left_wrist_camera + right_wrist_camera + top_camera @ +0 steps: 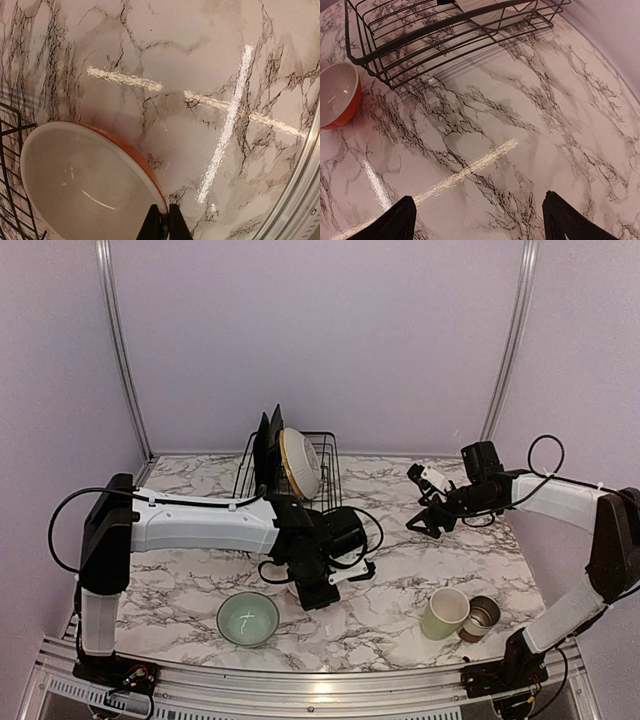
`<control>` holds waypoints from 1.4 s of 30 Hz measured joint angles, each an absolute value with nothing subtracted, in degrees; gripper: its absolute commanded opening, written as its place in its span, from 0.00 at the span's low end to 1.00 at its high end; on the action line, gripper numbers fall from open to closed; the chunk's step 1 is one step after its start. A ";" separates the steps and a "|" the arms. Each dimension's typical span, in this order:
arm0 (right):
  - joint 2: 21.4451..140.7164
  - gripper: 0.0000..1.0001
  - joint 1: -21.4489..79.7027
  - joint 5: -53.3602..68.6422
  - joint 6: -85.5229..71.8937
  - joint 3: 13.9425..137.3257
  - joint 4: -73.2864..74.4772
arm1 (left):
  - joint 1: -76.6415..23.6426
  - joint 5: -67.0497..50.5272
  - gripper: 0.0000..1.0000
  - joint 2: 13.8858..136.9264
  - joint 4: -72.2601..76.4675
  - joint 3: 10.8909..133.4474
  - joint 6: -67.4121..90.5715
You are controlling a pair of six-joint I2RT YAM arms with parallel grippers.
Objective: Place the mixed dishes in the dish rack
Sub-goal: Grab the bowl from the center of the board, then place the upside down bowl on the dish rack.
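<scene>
The dish rack holds 2 black plates and 1 white bowl with a yellow rim. The left tool pinches the rim of an orange bowl, hidden overhead; the right tool gapes empty.

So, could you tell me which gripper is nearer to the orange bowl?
Left. The left gripper pinches the rim of the orange bowl; the right gripper hangs open, apart from it.

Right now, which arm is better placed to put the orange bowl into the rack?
The left. The left gripper is shut on the rim of the orange bowl, close beside the dish rack. The right gripper hangs open and empty over the table, away from the bowl.
</scene>
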State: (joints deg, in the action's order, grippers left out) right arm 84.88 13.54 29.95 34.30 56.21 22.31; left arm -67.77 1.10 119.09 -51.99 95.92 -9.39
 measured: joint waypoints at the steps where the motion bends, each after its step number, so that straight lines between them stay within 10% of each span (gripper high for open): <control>1: 84.88 0.86 13.54 29.95 34.30 56.21 22.28 | -67.75 0.99 0.00 119.09 -52.25 96.47 -9.34; 14: 86.06 0.87 13.54 30.00 34.33 56.21 22.33 | -63.99 -16.71 0.00 109.97 -50.76 102.08 -5.19; 23: 86.50 0.88 13.54 29.98 34.33 56.21 22.35 | -45.21 -26.48 0.00 93.17 -22.74 84.18 12.45; 42: 87.50 0.99 13.54 29.95 34.48 56.31 22.96 | -35.68 -31.73 0.00 101.89 13.61 69.12 44.53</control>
State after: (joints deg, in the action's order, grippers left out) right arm 87.50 13.54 29.95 34.48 56.31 22.96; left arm -35.68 -31.73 101.89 13.61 69.12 44.53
